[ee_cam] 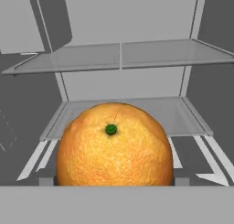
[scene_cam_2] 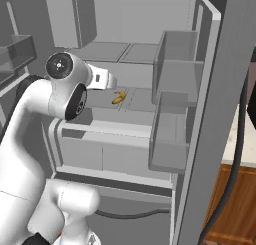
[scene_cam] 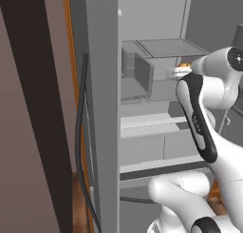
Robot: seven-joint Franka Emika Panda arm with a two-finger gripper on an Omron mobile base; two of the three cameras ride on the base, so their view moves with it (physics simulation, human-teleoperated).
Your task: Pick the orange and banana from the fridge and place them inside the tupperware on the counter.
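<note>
The orange point(ee_cam: 114, 147) looms large in the hand view, its green stem dot facing the camera. It fills the whole gap of my gripper point(ee_cam: 114, 182), and the grey fingertips point(ee_cam: 46, 181) press against its two sides, so the gripper is shut on it. In the left base view a sliver of the orange point(scene_cam: 183, 64) peeks out past the white hand inside the fridge point(scene_cam: 102, 108). On the middle shelf, just right of the hand, lies the banana point(scene_cam_2: 118, 97). The tupperware is out of view.
Glass shelves point(ee_cam: 121, 56) run above and behind the orange. Clear door bins point(scene_cam_2: 172, 104) hang on the fridge door to the right of the arm. The fridge door's black curved handle runs past brown cabinets point(scene_cam_2: 237, 209) under a strip of counter point(scene_cam_2: 248, 149).
</note>
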